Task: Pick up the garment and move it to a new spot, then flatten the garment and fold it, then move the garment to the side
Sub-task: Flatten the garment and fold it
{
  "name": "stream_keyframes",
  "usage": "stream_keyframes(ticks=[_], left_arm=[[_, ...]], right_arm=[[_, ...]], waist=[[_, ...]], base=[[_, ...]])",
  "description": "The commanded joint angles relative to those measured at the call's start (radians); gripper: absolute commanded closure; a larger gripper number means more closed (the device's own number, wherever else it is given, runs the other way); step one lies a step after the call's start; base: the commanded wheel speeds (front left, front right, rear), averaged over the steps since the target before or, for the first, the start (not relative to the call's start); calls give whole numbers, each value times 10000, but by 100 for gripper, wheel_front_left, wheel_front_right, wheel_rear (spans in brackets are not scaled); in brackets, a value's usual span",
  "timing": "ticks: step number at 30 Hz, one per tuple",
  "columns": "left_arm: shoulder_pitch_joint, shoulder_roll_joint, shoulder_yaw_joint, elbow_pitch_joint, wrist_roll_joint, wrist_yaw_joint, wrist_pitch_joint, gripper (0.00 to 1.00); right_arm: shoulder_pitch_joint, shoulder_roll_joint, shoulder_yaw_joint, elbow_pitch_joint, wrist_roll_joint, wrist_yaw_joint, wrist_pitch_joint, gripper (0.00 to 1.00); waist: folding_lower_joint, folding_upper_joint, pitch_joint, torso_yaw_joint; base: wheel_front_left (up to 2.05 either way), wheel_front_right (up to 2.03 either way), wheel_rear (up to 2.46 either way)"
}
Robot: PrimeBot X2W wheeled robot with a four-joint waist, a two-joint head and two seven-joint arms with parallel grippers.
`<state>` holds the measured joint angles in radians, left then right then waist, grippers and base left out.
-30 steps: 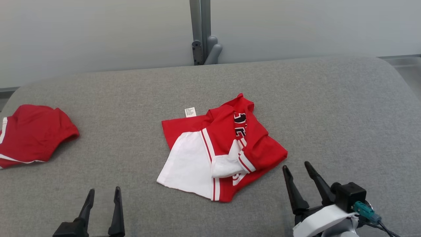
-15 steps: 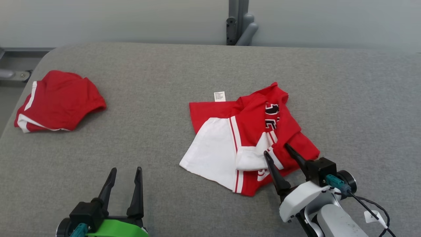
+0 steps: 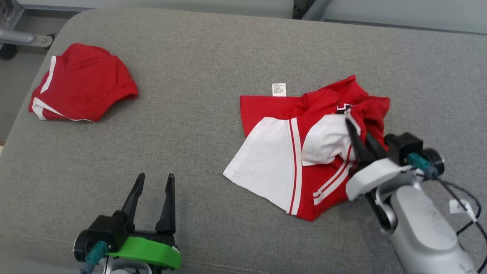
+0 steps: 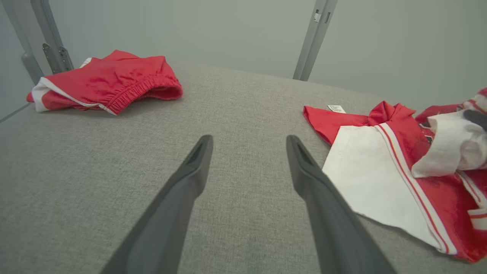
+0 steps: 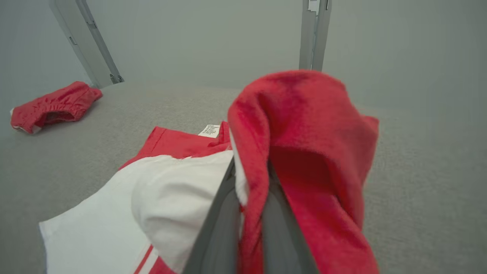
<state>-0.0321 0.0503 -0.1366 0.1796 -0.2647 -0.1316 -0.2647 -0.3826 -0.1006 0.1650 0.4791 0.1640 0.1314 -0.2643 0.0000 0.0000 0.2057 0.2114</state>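
The garment (image 3: 272, 152), a red and white jersey with a small white label, lies crumpled on the grey padded surface (image 3: 198, 76), right of centre. My right gripper (image 3: 357, 128) is shut on the garment's red right-hand part and holds that fold raised off the surface. In the right wrist view the red cloth (image 5: 304, 133) drapes over the closed fingers of the right gripper (image 5: 251, 171). My left gripper (image 3: 156, 177) hovers open at the lower left, holding nothing, well left of the garment (image 4: 365, 171). Grey fabric shows between the fingers of the left gripper (image 4: 249, 140).
A second red piece of clothing (image 3: 83, 82) with white trim lies bunched near the surface's far left corner (image 4: 110, 80) (image 5: 53, 104). The padded surface ends at a rounded left edge (image 3: 23, 125). A grey metal post (image 5: 314, 34) stands behind the surface against a pale wall.
The head camera has tilted down. My right gripper moved forward onto the garment, shut on its red right side and lifted that fold. The left gripper stayed open.
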Motion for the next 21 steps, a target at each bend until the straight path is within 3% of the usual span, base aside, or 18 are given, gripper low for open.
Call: stream_keyframes(ticks=[1,9,10,11,15,21], left_arm=[[-239,8,-113,17,-136,19,5,0],[-1430,10,-1587,305,-552,19,5,0],[-1544,14,-1754,375,-681,19,7,0],[-1653,23,-1774,397,-809,19,6,0],[-1801,5,-1777,463,-914,19,6,0],[-1421,9,-1284,706,-807,19,6,0]], right_arm=[[-599,-302,-44,1,-151,-13,-4,100],[-5159,-2326,-219,2364,-1395,-15,295,100],[-5612,-2528,-331,2701,-1612,-15,320,76],[-5931,-2637,-573,3059,-1722,-15,374,0],[-6607,-2805,-1888,4117,-2597,-14,422,0],[-5902,-2207,-3159,4563,-3233,-15,54,0]], waist=[[0,0,494,46],[0,0,1589,808],[0,0,1680,939],[0,0,1742,1045],[0,0,1812,1188],[0,0,1449,781]], base=[[0,0,0],[0,0,0],[0,0,0],[0,0,0],[0,0,0],[0,0,0]])
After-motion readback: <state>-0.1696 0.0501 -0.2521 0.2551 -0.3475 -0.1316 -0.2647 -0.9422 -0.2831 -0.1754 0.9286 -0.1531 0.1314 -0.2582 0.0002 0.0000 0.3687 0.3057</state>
